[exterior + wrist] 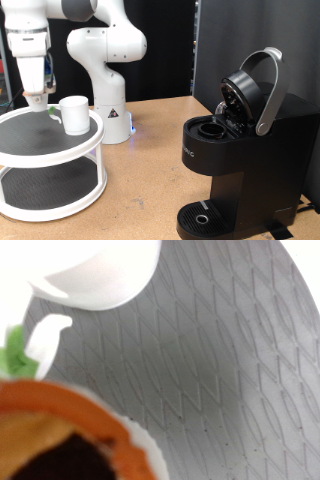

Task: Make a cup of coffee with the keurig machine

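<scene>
Brown tabletop [150, 160] in front of a dark curtain backdrop. Largest item: the keurig machine [235, 160], black, at the exterior view's right, lid swung up and open, silver-grey handle [268, 90] raised, pod chamber exposed, round drip tray [205, 218] at its base with nothing standing on it.

White robot arm [100, 60] stands at the exterior view's upper left; its base sits on the table behind the rack.

Two-tier round white rack [50, 165] with grey mesh shelves at the exterior view's left. The cup [74, 113], plain white mug, stands upright on the top shelf, near the shelf's right edge in the exterior view, well apart from the machine.

Gripper [38, 98] hangs over the top shelf, just beside the cup on the exterior view's left. The fingers are partly open; nothing is seen between them.

Wrist view: grey diamond-pattern mesh fills most of the frame; the cup's white curved rim [95, 275] shows at one edge. A blurred orange-rimmed object [70, 435] with a dark interior and a small green patch [15, 352] are close to the lens; identity unclear.
</scene>
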`<state>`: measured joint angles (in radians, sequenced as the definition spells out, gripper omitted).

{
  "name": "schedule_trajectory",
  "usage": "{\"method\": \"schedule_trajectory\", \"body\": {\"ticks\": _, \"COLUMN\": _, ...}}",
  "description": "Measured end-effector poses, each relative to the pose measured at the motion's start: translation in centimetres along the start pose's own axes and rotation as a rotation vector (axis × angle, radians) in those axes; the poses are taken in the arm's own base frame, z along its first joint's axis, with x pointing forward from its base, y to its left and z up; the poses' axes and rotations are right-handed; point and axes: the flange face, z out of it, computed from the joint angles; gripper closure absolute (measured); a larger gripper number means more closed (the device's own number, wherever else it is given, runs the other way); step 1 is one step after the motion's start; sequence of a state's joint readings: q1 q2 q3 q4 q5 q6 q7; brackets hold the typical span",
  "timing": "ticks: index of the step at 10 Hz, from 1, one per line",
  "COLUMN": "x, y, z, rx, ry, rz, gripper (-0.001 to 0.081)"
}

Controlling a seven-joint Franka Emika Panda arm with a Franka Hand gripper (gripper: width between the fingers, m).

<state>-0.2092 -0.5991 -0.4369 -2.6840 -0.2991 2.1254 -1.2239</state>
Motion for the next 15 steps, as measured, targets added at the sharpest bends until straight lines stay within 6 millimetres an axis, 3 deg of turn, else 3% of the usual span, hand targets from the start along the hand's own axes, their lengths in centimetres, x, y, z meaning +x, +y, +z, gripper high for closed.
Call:
{"method": "schedule_trajectory", "body": {"ticks": 3, "x": 0.4, "y": -0.1, "z": -0.8, "rx": -0.009, "ry": -0.006, "rz": -0.007, "gripper": 0.049}}
{"method": "schedule_trajectory", "body": {"ticks": 4, "x": 0.5, "y": -0.1, "z": -0.7, "rx": -0.007, "ry": -0.002, "rz": -0.007, "gripper": 0.0582}}
{"method": "schedule_trajectory", "body": {"ticks": 5, "x": 0.8, "y": -0.2, "z": -0.8, "rx": 0.0, "ry": 0.021, "rz": 0.0, "gripper": 0.0582}}
{"method": "schedule_trajectory", "body": {"ticks": 6, "x": 1.5, "y": -0.3, "z": -1.2, "rx": 0.009, "ry": 0.051, "rz": 0.007, "gripper": 0.0671}}
{"method": "schedule_trajectory", "body": {"ticks": 9, "x": 4.4, "y": -0.5, "z": -2.7, "rx": 0.013, "ry": 0.101, "rz": 0.036, "gripper": 0.0671}}
{"method": "schedule_trajectory", "body": {"ticks": 13, "x": 10.1, "y": -1.4, "z": -5.2, "rx": 0.042, "ry": 0.241, "rz": 0.168, "gripper": 0.0671}}
{"method": "schedule_trajectory", "body": {"ticks": 15, "x": 10.7, "y": -1.4, "z": -5.3, "rx": 0.047, "ry": 0.24, "rz": 0.19, "gripper": 0.0671}}
